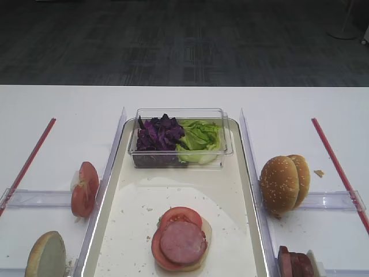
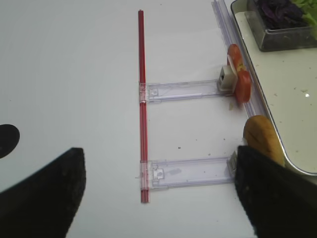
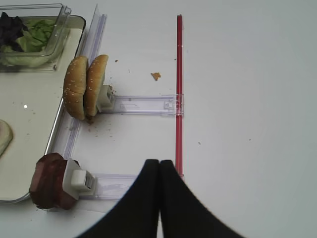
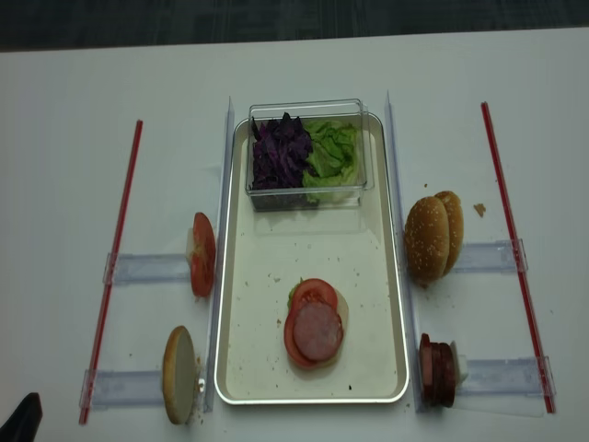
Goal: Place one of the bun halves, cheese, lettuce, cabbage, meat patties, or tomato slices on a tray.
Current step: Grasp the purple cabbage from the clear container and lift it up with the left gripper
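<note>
Tray [image 4: 386, 304] lies mid-desk, carrying a stack of tomato slices [image 4: 311, 295] and a meat patty [image 4: 318, 331], well apart from both claws. Left claw [image 2: 158, 193] stands apart, empty; right claw [image 3: 159, 198] is partly open, empty.

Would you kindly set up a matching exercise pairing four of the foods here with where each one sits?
Things:
1. cabbage
2. meat patty
3. standing tomato slices
4. pair of bun halves

Places:
A. upright on a clear holder left of the tray
B. on top of the stack in the tray
C. upright on a clear holder right of the tray
D. in the clear tub, beside the lettuce

Pairs: 1-D, 2-B, 3-A, 4-C
</note>
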{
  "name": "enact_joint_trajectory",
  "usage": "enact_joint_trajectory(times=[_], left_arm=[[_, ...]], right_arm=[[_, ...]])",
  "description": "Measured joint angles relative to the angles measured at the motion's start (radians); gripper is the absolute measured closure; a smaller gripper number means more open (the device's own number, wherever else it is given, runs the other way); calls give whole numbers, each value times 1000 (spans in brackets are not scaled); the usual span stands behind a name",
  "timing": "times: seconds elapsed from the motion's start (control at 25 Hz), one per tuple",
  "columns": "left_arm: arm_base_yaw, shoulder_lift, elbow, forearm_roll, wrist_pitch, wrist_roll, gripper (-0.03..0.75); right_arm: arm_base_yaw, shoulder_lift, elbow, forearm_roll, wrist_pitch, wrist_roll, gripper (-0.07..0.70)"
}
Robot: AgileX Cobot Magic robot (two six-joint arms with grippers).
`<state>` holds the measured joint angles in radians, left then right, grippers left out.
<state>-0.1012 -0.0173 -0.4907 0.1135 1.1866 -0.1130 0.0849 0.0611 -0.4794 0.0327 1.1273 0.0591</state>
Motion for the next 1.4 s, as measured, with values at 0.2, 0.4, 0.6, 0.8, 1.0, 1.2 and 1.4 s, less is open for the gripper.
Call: enact_joint_trajectory(times=[0.2, 0.4, 0.6, 0.8, 1.0, 1.2, 1.4], left_arm=[[0, 0, 0, 0, 0, 0, 150], [0, 0, 0, 0, 0, 0, 150], [0, 0, 0, 0, 0, 0, 150], [0, 0, 0, 0, 0, 0, 150], [0, 0, 0, 0, 0, 0, 150], [0, 0, 0, 0, 0, 0, 150], [0, 0, 0, 0, 0, 0, 150]], right_arm=[[0, 0, 0, 0, 0, 0, 267], [0, 0, 0, 0, 0, 0, 267], [0, 0, 0, 0, 0, 0, 267], [0, 0, 0, 0, 0, 0, 267], [0, 0, 0, 0, 0, 0, 267], [0, 0, 0, 0, 0, 0, 267], [0, 0, 0, 0, 0, 0, 267]])
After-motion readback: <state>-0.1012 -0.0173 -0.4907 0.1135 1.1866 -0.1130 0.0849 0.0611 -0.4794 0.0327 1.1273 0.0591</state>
